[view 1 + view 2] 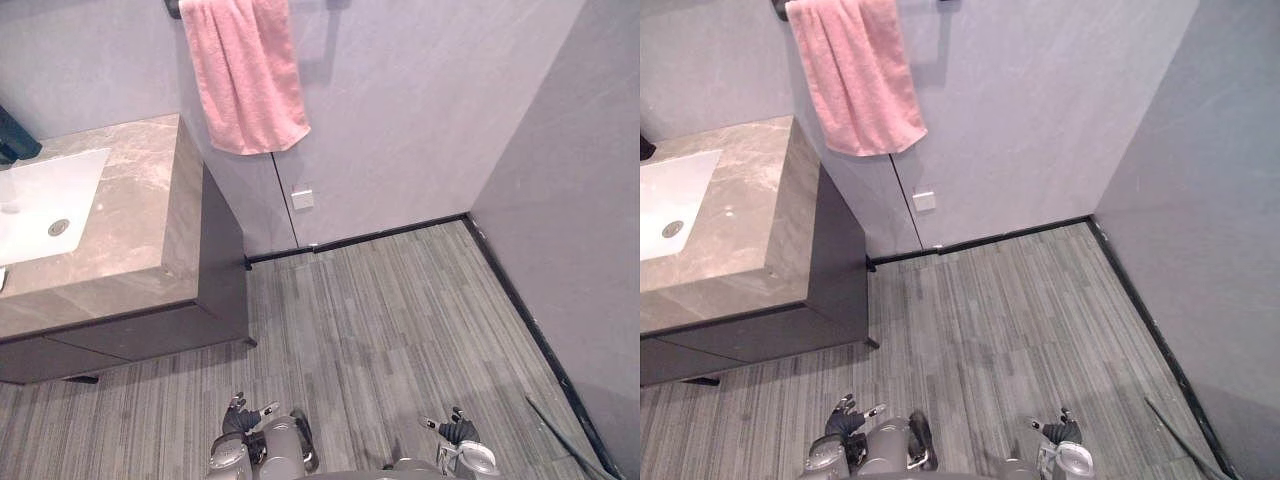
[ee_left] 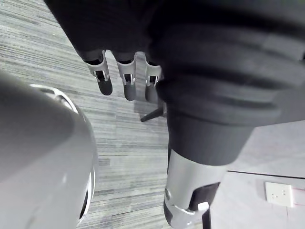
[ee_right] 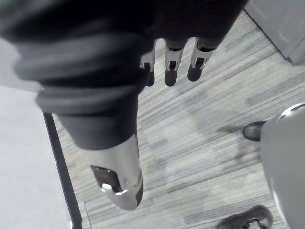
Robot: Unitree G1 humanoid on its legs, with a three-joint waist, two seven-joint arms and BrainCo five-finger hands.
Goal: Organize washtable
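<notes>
Washtable point(image 1: 140, 200) sits left; left hand point(image 2: 128, 78) and right hand point(image 3: 171, 67) hang relaxed.

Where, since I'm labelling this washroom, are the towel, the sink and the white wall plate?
towel point(image 1: 240, 75), left eye view, middle of the hanging cloth.
sink point(image 1: 48, 190), left eye view, bare basin floor.
wall plate point(image 1: 302, 199), left eye view, its centre.

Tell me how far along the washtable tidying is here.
Looks done: the pink towel hangs on the wall beside the washtable. In hand: nothing; the left hand and right hand hang open low over the floor, apart from the washtable. Left: seemingly any work at the washtable itself, since the robot stands back from it.
</notes>
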